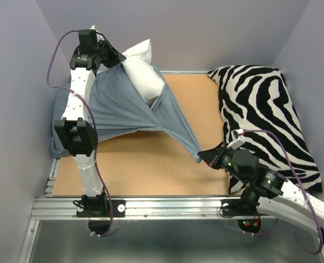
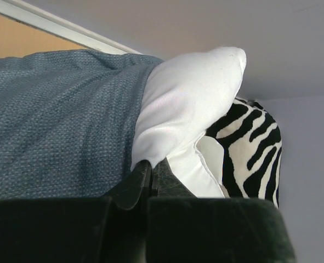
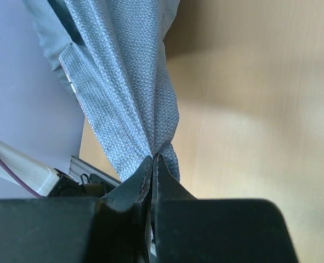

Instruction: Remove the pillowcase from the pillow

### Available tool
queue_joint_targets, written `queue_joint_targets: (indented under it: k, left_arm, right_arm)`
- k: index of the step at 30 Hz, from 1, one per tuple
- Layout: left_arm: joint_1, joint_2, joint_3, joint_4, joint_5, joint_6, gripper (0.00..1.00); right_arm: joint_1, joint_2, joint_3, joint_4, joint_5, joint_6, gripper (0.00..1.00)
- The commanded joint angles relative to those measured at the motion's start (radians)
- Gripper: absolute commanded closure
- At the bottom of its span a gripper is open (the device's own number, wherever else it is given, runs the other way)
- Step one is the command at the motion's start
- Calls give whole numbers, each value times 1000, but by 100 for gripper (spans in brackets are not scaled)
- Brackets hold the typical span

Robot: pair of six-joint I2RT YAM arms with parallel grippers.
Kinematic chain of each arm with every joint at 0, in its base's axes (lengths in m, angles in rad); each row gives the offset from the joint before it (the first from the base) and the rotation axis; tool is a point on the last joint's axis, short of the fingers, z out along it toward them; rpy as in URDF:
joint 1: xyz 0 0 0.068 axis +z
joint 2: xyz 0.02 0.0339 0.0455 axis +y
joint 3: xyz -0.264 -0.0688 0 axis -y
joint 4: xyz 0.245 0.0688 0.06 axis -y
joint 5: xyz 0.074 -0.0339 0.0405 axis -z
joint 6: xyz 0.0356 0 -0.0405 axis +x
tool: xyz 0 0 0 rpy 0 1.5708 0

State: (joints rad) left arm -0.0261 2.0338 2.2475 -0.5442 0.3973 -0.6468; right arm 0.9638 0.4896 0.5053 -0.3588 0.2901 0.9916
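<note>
Pillowcase, plain blue-grey side out, is stretched taut between the two hands above the worktop. Its far end sits around the pillow next to the left hand. Its near corner narrows to a point that ends in the right hand.

Left hand: jaws together, tips pressed right where white pillow fabric meets the edge of the case. They look clamped on the pillow, and white cloth runs down into the tips. In the left wrist view the blue weave fills the space left of the tips, and the bare white pillow corner bulges up and to the right of them. That corner pokes out of the case opening, beyond the hand. The rest of the pillow is inside the case.

Right hand: jaws together, pinching a bunched corner of the pillowcase. In the right wrist view the folds fan out up and away from the tips, with bare worktop to the right of the hand. The hand is well above the worktop.

The bulk of the case sags behind the left arm, spilling over the worktop's left edge.

Zebra cushion lies behind the right hand on that side of the worktop, well apart from the left hand. It touches neither the case nor the pillow.
</note>
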Motion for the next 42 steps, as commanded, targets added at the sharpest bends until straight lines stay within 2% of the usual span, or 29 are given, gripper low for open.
queue_joint_targets:
  k: [1, 11, 21, 23, 26, 30, 32, 33, 34, 37, 42]
  left_arm:
    - [137, -21, 6, 202, -206, 49, 100]
    - [178, -3, 12, 190, -161, 42, 100]
    - [180, 0, -40, 213, -123, 42, 100]
    - [176, -17, -72, 233, -104, 42, 100]
    - [137, -41, -83, 230, -55, 79, 100]
    - [43, -144, -170, 248, -87, 131, 100]
    - [-33, -228, -274, 285, -106, 134, 100]
    - [-58, -295, -369, 324, -123, 136, 100]
    - [-79, -328, -425, 351, -142, 131, 100]
    - [-171, -408, -598, 429, -164, 125, 100]
    - [-282, -471, -752, 498, -215, 125, 100]
  right_arm:
    - [13, 4, 49, -256, 15, -48, 99]
    - [13, -55, 78, -310, 26, -39, 99]
    - [13, -30, 101, -315, 35, -48, 99]
    - [12, 22, 104, -305, 32, -59, 99]
    - [13, 98, 108, -206, 24, -94, 98]
    - [15, 406, 206, -86, 20, -166, 90]
    - [13, 495, 283, -43, 20, -226, 63]
    - [9, 548, 314, -37, 43, -243, 40]
    - [4, 558, 340, -39, 49, -261, 31]
    - [-5, 529, 467, -39, 49, -338, 16]
    - [-31, 524, 610, -72, 67, -401, 3]
